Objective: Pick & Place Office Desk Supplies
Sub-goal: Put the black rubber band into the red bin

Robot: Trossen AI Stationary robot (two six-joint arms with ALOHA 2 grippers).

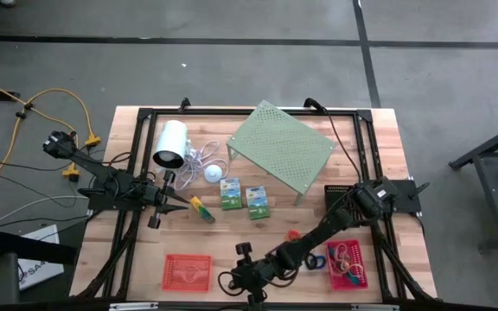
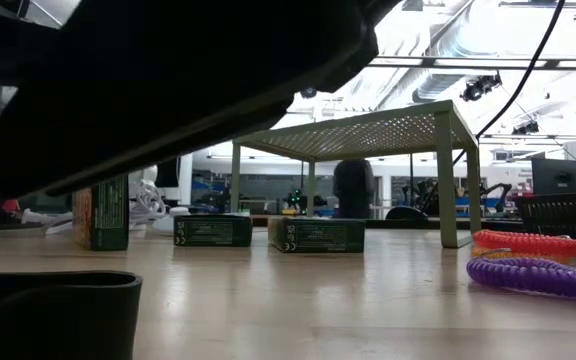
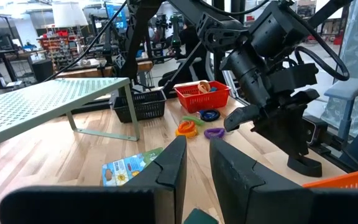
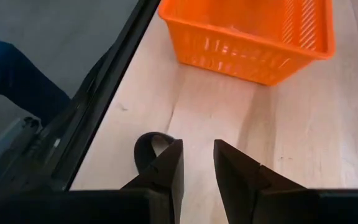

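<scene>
Hovering right gripper [image 4: 197, 163] beside dark rubber-band loop [image 4: 149, 149] (jaws parted)

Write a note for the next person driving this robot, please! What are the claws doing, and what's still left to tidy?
Left gripper: beside the yellow-green box, on the table's left side.
Right gripper: open and empty, next to a dark rubber-band loop, facing the red basket.
Done: some small items lie in the pink basket.
Left: the yellow-green box, two green-white boxes and coloured loops on the table.
</scene>
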